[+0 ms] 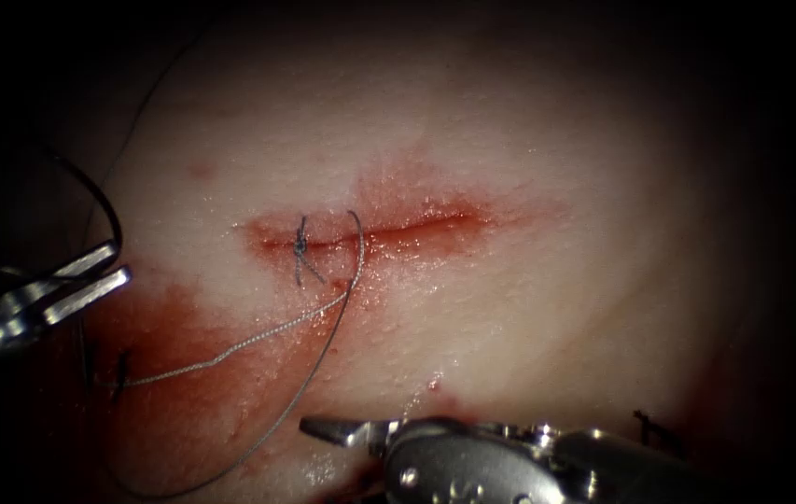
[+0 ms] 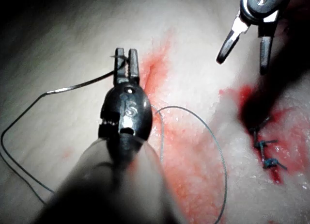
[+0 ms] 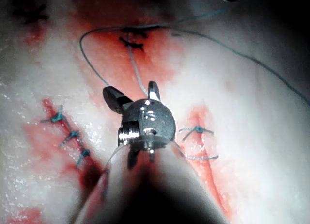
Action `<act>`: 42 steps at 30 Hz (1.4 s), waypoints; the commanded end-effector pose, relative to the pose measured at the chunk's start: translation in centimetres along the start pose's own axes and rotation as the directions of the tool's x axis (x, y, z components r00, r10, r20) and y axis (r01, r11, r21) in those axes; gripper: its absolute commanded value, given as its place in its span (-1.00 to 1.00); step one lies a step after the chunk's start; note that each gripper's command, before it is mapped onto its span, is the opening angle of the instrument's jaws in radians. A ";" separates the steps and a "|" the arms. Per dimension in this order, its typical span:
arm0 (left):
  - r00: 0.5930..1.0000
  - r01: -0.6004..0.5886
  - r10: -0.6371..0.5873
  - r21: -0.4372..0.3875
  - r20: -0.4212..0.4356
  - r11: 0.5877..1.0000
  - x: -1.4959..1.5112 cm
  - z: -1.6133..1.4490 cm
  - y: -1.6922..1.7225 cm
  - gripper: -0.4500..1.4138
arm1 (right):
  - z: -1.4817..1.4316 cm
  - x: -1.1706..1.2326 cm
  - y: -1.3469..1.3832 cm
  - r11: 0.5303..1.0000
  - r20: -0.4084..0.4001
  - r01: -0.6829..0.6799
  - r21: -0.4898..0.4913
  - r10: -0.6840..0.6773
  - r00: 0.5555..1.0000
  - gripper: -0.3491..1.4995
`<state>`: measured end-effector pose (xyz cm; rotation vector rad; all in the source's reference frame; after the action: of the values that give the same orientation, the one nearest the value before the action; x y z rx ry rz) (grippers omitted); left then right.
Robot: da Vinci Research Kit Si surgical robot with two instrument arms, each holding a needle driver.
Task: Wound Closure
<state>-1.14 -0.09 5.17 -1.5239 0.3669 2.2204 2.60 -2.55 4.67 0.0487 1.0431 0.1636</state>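
The cut (image 1: pixel 398 229) runs across the tissue (image 1: pixel 528 308), with one dark knot (image 1: pixel 300 248) tied near its left end. Just right of the knot the thread (image 1: pixel 357 245) comes out of the cut and trails down to the lower left in a long loop. My left tool (image 1: pixel 119 263) is far left of the cut, shut on the dark curved needle (image 1: pixel 110 213) near one end; the needle is out of the tissue. The left wrist view shows the jaws (image 2: pixel 126 53) clamping the needle (image 2: pixel 82 82). My right tool (image 1: pixel 323 428) hovers below the cut, open (image 3: pixel 131 90) and holding nothing.
Red fluid (image 1: pixel 183 373) stains the tissue below and left of the cut. A short dark thread end (image 1: pixel 121 373) sticks up at the lower left. Another cut with a row of knots (image 3: pixel 72 135) lies beside the right tool, also seen as stitches (image 2: pixel 266 153).
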 end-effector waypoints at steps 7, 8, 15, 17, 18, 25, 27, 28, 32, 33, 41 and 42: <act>1.000 -0.003 0.003 0.004 -0.001 1.000 -0.03 0.11 -0.02 -1.00 | 0.25 -1.05 0.74 0.988 -0.050 0.137 -0.073 -0.141 0.989 0.76; 1.000 -0.003 0.003 0.004 -0.001 1.000 -0.03 0.11 -0.02 -1.00 | 0.25 -1.05 0.74 0.988 -0.050 0.137 -0.073 -0.141 0.989 0.76; 1.000 -0.004 0.004 0.005 -0.001 1.000 -0.04 0.11 -0.02 -1.00 | 0.98 -1.51 0.68 0.965 -0.093 0.251 -0.073 -0.257 0.962 0.73; 1.000 -0.004 0.004 0.005 -0.001 1.000 -0.04 0.11 -0.02 -1.00 | 1.06 -1.56 0.66 0.963 -0.096 0.260 -0.072 -0.266 0.959 0.71; 1.000 -0.004 0.004 0.005 -0.001 1.000 -0.04 0.11 -0.02 -1.00 | 1.11 -1.58 0.65 0.962 -0.098 0.264 -0.073 -0.270 0.958 0.69; 1.000 -0.004 0.004 0.005 -0.001 1.000 -0.04 0.11 -0.02 -1.00 | 1.32 -1.59 0.59 0.959 -0.110 0.276 -0.071 -0.282 0.953 0.42; 1.000 -0.004 0.004 0.005 0.000 1.000 -0.04 0.11 -0.02 -1.00 | 1.33 -1.61 0.58 0.957 -0.114 0.283 -0.060 -0.288 0.951 -0.04; 1.000 -0.004 0.004 0.005 0.000 1.000 -0.04 0.11 -0.02 -1.00 | 1.35 -1.65 0.56 0.955 -0.104 0.297 -0.017 -0.297 0.949 -1.00; 1.000 -0.004 0.004 0.005 -0.001 1.000 -0.04 0.11 -0.01 -1.00 | 1.37 -1.70 0.53 0.950 -0.075 0.311 0.014 -0.309 0.948 -1.00; 1.000 -0.004 0.004 0.005 -0.001 1.000 -0.04 0.11 -0.01 -1.00 | 1.36 -1.70 0.52 0.950 -0.072 0.312 0.015 -0.310 0.948 -1.00; 1.000 -0.005 0.005 0.005 -0.001 1.000 -0.07 0.12 -0.02 -1.00 | 1.14 -1.02 -0.39 0.945 -0.078 0.273 0.182 -0.262 0.962 -1.00; 1.000 -0.005 0.005 0.005 -0.001 1.000 -0.07 0.12 -0.02 -1.00 | 1.07 -0.76 -0.67 0.934 -0.087 0.269 0.235 -0.255 0.963 -1.00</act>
<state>-1.16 -0.09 5.23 -1.5194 0.3740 2.2221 3.13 -3.35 5.65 0.1484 1.1096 -0.2243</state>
